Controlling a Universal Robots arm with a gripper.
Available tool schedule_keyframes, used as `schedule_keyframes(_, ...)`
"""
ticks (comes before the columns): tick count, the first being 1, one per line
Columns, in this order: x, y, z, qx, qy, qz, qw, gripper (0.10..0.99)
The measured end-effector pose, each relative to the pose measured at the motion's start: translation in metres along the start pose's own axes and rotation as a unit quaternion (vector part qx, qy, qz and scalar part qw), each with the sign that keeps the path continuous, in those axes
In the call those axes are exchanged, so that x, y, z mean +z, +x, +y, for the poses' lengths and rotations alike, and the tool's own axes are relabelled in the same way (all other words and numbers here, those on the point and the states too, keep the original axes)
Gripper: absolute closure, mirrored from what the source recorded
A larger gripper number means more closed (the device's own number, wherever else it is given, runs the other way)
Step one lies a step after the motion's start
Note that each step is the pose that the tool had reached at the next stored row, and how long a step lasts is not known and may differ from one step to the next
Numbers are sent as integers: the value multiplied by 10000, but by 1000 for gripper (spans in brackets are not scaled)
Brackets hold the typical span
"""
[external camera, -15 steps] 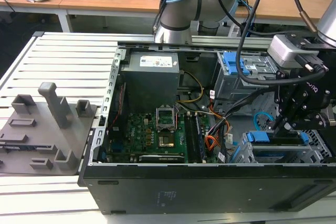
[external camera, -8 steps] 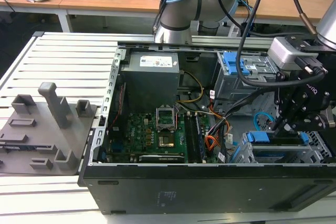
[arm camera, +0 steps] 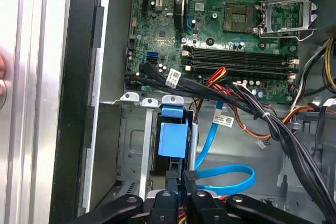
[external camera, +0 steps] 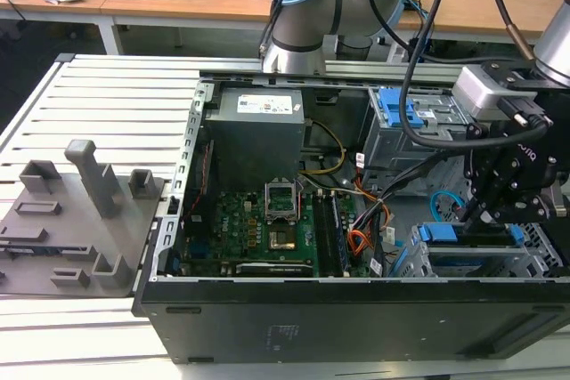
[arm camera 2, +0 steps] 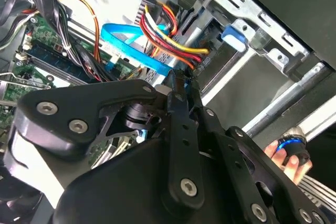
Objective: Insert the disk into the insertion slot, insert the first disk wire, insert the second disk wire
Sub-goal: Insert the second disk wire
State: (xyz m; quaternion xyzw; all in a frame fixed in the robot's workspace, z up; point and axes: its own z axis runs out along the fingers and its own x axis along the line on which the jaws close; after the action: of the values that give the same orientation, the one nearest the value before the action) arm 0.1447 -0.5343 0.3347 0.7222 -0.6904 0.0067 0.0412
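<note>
One arm: the pincer [external camera: 485,206] hangs inside the open computer case [external camera: 356,309], low at the exterior view's right, just above the drive bay.
Pincer state: in the second wrist view its black fingers [arm camera 2: 181,95] look pressed together on something thin at the end of the blue wire [arm camera 2: 134,51]; I cannot tell for sure what they pinch, since the tips crowd the connector.
Disk: the disk [external camera: 472,239] already sits in the insertion slot [external camera: 485,264] at the near right of the case, its blue caddy edge showing.
Step in hand: judged as seating a disk wire at the drive's back.
Doing it well: keep the plug square to its socket, push straight and gently, and keep the red-yellow power bundle [arm camera 2: 168,35] out of the path.
Materials: slot of silver perforated sheet metal; caddy of glossy blue plastic; blue wire flat and ribbon-like; motherboard [arm camera: 231,30] green and densely studded; pincer links matte black with bright screws.
</note>
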Motion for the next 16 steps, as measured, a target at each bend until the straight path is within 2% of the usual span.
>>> schedule_keyframes(1,1,1,0,0,-2,2,10000,918)
schedule_keyframes(2,-6,2,1,1,-3,10,10000,855)
schedule_keyframes(4,-21,3,3,2,-3,11,10000,855)
schedule_keyframes(10,-223,16,13,2,-2,10,10000,855)
schedule_keyframes(16,-365,26,20,2,-2,10,10000,855)
